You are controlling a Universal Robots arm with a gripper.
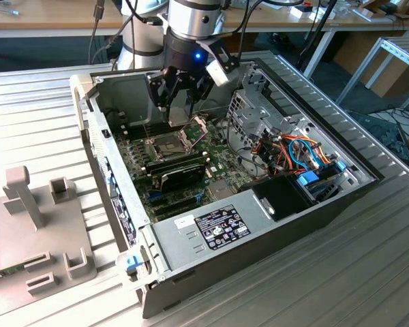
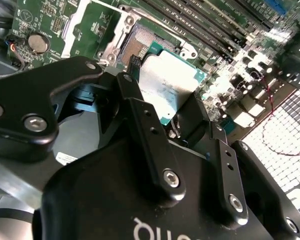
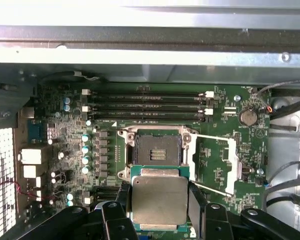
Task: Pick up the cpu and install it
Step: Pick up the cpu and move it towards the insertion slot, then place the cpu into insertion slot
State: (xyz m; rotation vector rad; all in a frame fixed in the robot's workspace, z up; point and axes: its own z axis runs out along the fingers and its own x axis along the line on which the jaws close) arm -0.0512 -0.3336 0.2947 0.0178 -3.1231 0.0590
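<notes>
cpu [image 3: 159, 199]: flat square chip, dull silver-grey lid on a green edge, clamped between the black jaws, which close on two opposite sides of it. Also seen in the second wrist view [image 2: 171, 86], lid facing the camera, held up off the board. In the exterior view it shows as a pale patch between the jaws [image 1: 180, 109], above the board and toward the back wall of the case.

CPU socket [image 3: 156, 150]: dark square, open and empty, contact field exposed. In the first wrist view the cpu's edge overlaps the socket's border; the chip is not seated in it. Hinged metal frame [image 3: 217, 165] is swung out to one side of the socket; in the exterior view it stands tilted up [image 1: 196, 128] beside the socket [image 1: 165, 145].

Green motherboard [image 3: 65, 150] lies flat in the bottom of the case. Memory slots [image 3: 147, 106], long and black, run in parallel rows just beyond the socket. Coin battery [image 3: 248, 117] sits near the slots' end, also visible in the second wrist view [image 2: 38, 43]. Black rectangular module [image 1: 180, 178] lies on the board near the socket.

Open computer case [image 1: 88, 122] rests on a slatted metal surface [image 1: 368, 272]. Inside it: power supply [image 1: 211, 228] with a label on top, metal drive cage [image 1: 255, 116], and orange and blue cables [image 1: 296, 153]. Arm [image 1: 191, 27] comes down from above into the case. Grey fixture plate [image 1: 34, 225] with upright blocks sits at the exterior view's left, well apart from the case's contents.
</notes>
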